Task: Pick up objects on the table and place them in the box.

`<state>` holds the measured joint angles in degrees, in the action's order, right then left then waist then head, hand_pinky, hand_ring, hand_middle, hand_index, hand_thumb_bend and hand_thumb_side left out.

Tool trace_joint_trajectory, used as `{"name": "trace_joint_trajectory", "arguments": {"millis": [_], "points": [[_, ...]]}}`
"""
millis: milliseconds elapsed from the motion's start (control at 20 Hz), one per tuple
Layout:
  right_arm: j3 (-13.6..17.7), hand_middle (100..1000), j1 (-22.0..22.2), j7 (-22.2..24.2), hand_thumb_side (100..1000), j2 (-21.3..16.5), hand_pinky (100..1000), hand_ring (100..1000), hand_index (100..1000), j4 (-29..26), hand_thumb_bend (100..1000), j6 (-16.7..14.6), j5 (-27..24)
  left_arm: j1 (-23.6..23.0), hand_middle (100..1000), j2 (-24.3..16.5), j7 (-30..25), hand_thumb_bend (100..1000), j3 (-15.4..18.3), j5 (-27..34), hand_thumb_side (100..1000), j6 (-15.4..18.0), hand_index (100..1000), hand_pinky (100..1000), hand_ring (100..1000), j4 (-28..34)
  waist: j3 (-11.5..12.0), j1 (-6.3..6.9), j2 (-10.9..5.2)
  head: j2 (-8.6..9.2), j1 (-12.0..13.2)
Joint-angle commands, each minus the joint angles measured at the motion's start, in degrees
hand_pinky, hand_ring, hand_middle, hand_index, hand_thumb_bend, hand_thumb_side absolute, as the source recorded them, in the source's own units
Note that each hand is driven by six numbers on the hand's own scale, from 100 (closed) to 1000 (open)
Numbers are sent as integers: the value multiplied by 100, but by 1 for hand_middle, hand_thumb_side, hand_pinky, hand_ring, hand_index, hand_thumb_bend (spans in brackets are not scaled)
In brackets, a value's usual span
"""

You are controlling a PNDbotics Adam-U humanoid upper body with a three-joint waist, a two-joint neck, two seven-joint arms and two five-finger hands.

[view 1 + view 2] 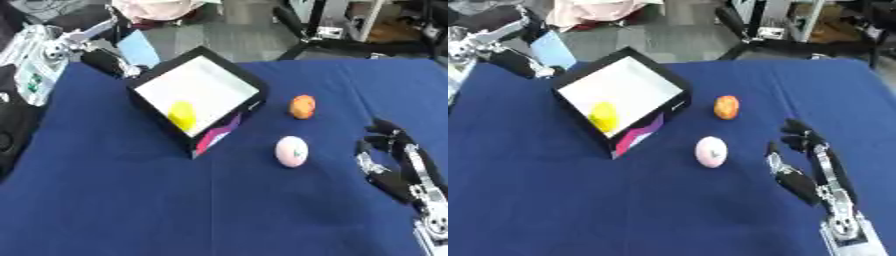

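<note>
- Blue cloth covers the table [105, 210] in front of me, and the box and balls sit on it.
- My right hand [802, 165] comes in from the lower right, forearm running up from the corner, palm hanging over the cloth with the fingers [796, 131] pointing away from me, spread and only slightly bent; it has hold of nothing.
- That hand sits just right of the pale pink ball [711, 151], apart from it, not touching.
- I see the pink ball lying on the cloth near the middle, with a small dark mark on its face.
- An orange ball [302, 106] lies farther from me, beyond the pink one and a little right of it, close to the box's right corner.
- My box [229, 69], black-walled with a white floor, stands turned cornerwise at centre left; a pink and white patch shows on its near outer wall.
- Inside it a yellow object [182, 115] rests on the white floor near the near-left wall.
- My left hand [118, 65] reaches in from the upper left, dark, just beside the box's far-left wall; I cannot tell how its fingers are set.
</note>
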<state>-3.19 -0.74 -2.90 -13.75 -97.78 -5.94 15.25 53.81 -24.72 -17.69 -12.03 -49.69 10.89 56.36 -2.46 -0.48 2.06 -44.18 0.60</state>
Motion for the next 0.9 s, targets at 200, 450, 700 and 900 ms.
{"name": "trace_joint_trajectory", "arguments": {"millis": [200,450,700,900], "points": [[-22,776,-75,44,371,-8,822,778,903,-45,152,-13,-56,144,534,534,882,528,204,-477,496,-69,694,675,577,-789,-63,-74,-132,6,72],[-34,776,-81,56,372,3,822,778,903,-41,150,-17,-64,84,654,758,1414,700,224,-405,682,-99,777,754,702,-1072,-108,-77,-134,6,93],[-19,775,-82,43,374,12,823,778,903,-37,146,-15,-63,29,753,688,1532,816,159,-129,785,-86,820,790,777,-881,-121,-73,-135,6,82],[18,776,-125,19,372,-78,823,778,904,-44,148,-3,-33,-70,733,281,1348,765,115,677,772,-21,808,770,759,-116,-74,-63,-140,6,39]]}}
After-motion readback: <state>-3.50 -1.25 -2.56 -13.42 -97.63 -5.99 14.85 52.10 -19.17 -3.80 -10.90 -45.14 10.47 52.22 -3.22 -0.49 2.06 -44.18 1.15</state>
